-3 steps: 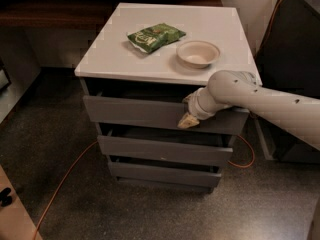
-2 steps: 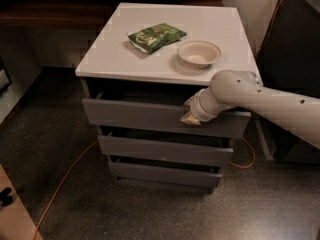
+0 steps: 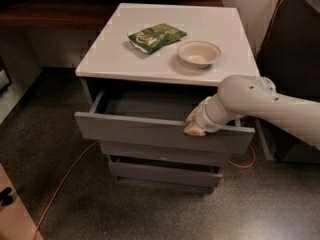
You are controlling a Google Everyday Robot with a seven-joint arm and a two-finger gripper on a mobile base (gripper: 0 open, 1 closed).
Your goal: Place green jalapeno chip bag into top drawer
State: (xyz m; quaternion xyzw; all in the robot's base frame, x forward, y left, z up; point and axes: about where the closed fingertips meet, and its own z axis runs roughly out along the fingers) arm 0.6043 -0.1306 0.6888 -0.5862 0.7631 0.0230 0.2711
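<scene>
At the front rim of the open top drawer (image 3: 150, 131) rests the pincer (image 3: 195, 126), its grip impossible to tell; the green jalapeno chip bag (image 3: 156, 36) lies mid-bench (image 3: 125, 59), just left of the beige bowl (image 3: 199, 53).

The top drawer (image 3: 145, 131) lies open from above, apparently blocked only by the gripper (image 3: 194, 126) on its front rim.

No word, brand or number can be read here. The green jalapeno chip bag (image 3: 156, 37), which lies on the white surface (image 3: 117, 59), carries pale lettering in its middle, but the letters are too blurred to make out. The hand (image 3: 195, 127) is at the upper edge of the top drawer (image 3: 130, 129), right of its middle.
</scene>
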